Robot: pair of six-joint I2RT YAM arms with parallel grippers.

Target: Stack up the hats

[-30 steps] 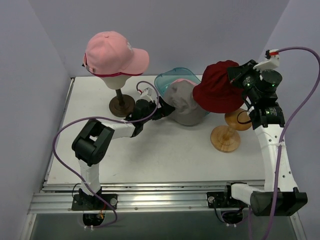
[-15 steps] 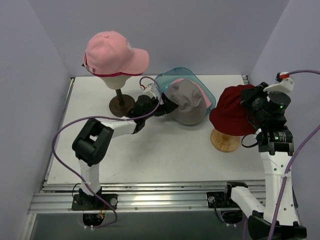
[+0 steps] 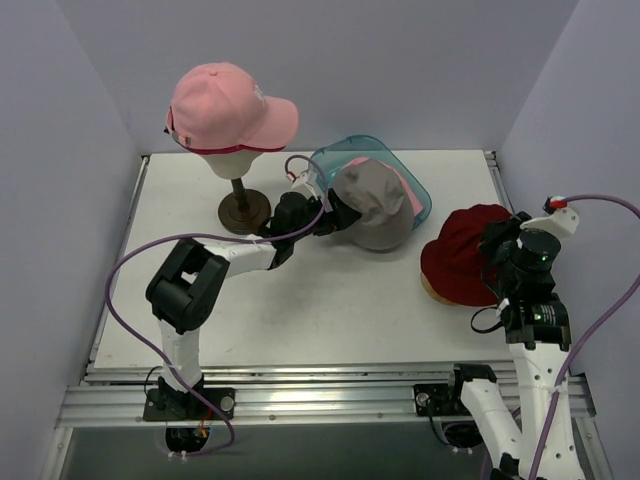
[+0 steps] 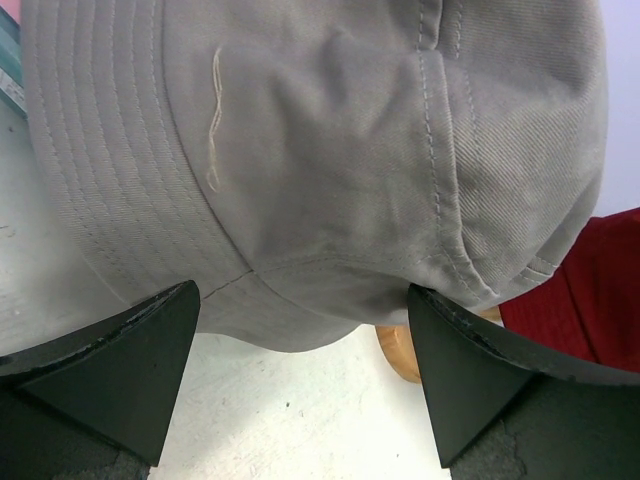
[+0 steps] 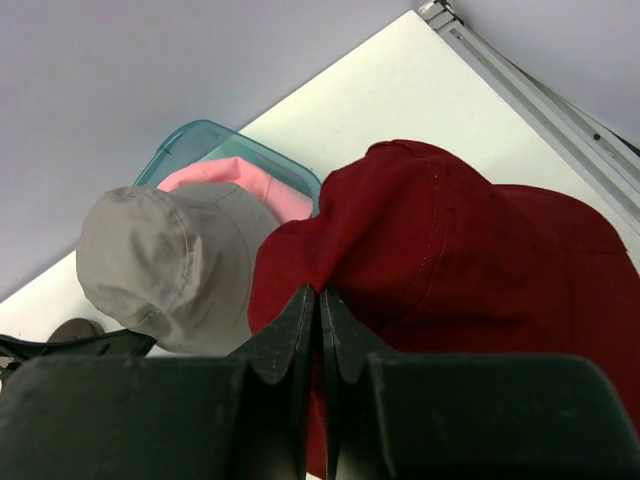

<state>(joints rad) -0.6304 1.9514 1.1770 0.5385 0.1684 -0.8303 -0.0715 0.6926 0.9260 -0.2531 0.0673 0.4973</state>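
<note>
A pale pink peaked cap (image 3: 230, 105) sits on the cream head form (image 3: 229, 162), with a magenta rim (image 3: 210, 146) showing under it. A grey bucket hat (image 3: 372, 205) leans on a pink hat (image 3: 409, 196) in the teal tray (image 3: 355, 150). My left gripper (image 3: 331, 215) is open, its jaws either side of the grey hat's brim (image 4: 280, 300). My right gripper (image 3: 497, 250) is shut on a fold of the dark red hat (image 3: 458, 265), which hangs low over a wooden base. The pinch shows in the right wrist view (image 5: 320, 295).
The head form's stand has a dark round base (image 3: 243, 211) at the back left. A light wooden round base (image 3: 432, 289) pokes out under the red hat, and it also shows in the left wrist view (image 4: 398, 352). The table's right rail (image 3: 497, 175) runs beside the right arm.
My right arm has carried the red hat down and to the right, from high above the wooden stands to low over the base. My left gripper has crept closer to the grey hat.
</note>
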